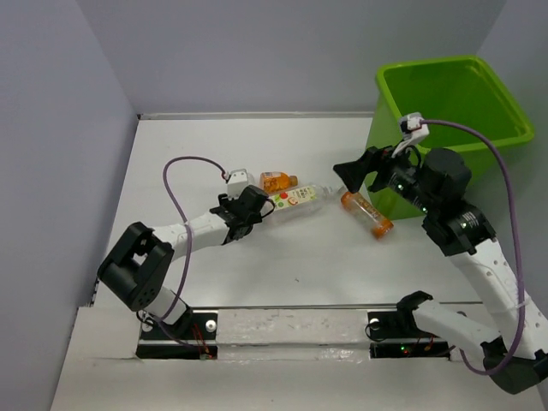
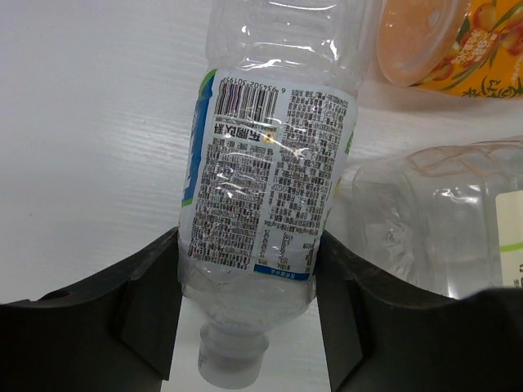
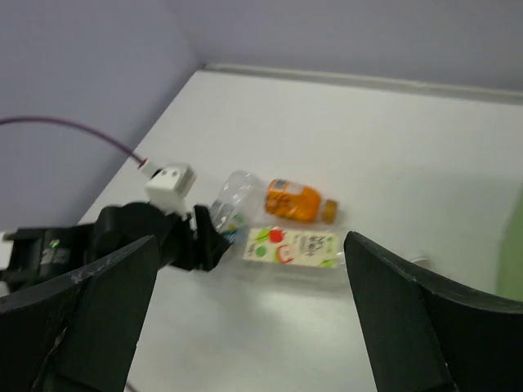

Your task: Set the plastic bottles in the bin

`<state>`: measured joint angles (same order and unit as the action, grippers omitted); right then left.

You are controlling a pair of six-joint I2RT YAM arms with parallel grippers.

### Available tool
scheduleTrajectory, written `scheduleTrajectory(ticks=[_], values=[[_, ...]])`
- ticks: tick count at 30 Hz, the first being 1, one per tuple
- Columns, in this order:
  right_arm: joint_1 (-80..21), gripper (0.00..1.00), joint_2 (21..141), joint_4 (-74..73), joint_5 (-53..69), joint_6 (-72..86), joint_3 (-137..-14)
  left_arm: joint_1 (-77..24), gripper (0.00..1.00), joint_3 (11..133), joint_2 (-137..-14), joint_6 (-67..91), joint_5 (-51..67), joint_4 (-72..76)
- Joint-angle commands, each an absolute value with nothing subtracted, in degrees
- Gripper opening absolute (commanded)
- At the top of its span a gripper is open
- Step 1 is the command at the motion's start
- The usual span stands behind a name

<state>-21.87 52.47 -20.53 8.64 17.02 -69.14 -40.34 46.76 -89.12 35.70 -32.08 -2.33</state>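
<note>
on the clear bottle, a white label carries a barcode with a row of digits and dense small print, none legible.

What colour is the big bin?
The bin is bright lime green; the top external view shows it best.
</note>
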Motion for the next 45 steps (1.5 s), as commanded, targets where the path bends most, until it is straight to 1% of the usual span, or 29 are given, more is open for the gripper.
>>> scheduleTrajectory(ticks=[1, 3, 4, 7, 8, 10, 11, 12, 17, 25, 32, 38, 39, 40, 41, 42, 44, 45], values=[[-33.4, 1.00, 54.0, -17.6, 7.1, 19.9, -66.4, -40.0, 0.27, 43.3, -79.3, 35.9, -35.0, -0.4], [-37.8, 1.00, 56.1, -16.7, 3.8, 19.8, -66.6, -40.0, 0.26, 41.1, -75.7, 35.9, -34.5, -0.4], [-40.9, 1.00, 57.0, -15.2, 3.4, 20.1, -66.5, -40.0, 0.23, 40.3, -71.5, 35.9, -33.9, -0.4], [-43.8, 1.00, 59.3, -11.8, 5.4, 22.1, -66.1, -40.0, 0.22, 37.3, -63.9, 35.9, -32.5, -0.4], [-44.3, 1.00, 60.5, -8.3, 6.9, 24.1, -65.1, -40.0, 0.20, 36.0, -58.9, 35.8, -30.8, -0.4], [-44.9, 1.00, 61.7, -4.5, 8.7, 27.1, -63.1, -40.1, 0.19, 34.8, -51.7, 35.7, -28.6, 0.0], [-44.9, 1.00, 62.4, -2.4, 9.7, 28.6, -62.6, -40.1, 0.16, 34.3, -49.4, 35.7, -26.9, 1.2], [-45.5, 1.00, 64.1, 1.0, 10.3, 31.3, -62.1, -40.1, 0.16, 33.1, -47.5, 35.8, -23.7, 2.5], [-46.1, 1.00, 69.6, 5.9, 8.0, 37.5, -62.7, -40.2, 0.16, 28.9, -36.6, 35.5, -11.8, 7.4], [-46.1, 1.00, 79.6, 7.8, 8.0, 40.6, -67.1, -40.3, 0.16, 27.3, -32.2, 35.2, -4.7, 10.8], [-46.7, 1.00, 83.7, 11.3, 11.8, 40.8, -68.5, -41.1, 0.16, 28.0, -35.7, 33.6, -0.3, 12.7], [-46.7, 1.00, 84.5, 12.0, 11.3, 39.7, -69.6, -43.4, 0.16, 29.3, -38.8, 33.0, -0.5, 14.0], [-46.7, 0.98, 84.4, 11.6, 10.6, 39.7, -69.7, -43.7, 0.16, 29.3, -39.0, 33.0, -0.7, 14.1], [-46.7, 0.84, 84.1, 11.1, 8.1, 39.1, -69.9, -43.9, 0.18, 29.7, -39.3, 32.9, -0.8, 14.1], [-46.7, 0.73, 83.9, 10.6, 6.6, 38.7, -69.9, -44.1, 0.21, 29.9, -39.3, 32.5, -1.1, 14.0], [-46.7, 0.56, 83.6, 9.4, 5.1, 37.5, -70.0, -44.3, 0.33, 30.2, -39.4, 32.3, -2.1, 13.9], [-46.7, 0.47, 81.8, 7.7, 0.0, 35.8, -70.8, -44.3, 0.60, 30.8, -39.6, 31.7, -3.5, 12.6], [-46.7, 0.44, 81.1, 6.2, -2.3, 33.6, -71.4, -44.3, 0.72, 31.2, -39.8, 31.0, -5.6, 12.0]])
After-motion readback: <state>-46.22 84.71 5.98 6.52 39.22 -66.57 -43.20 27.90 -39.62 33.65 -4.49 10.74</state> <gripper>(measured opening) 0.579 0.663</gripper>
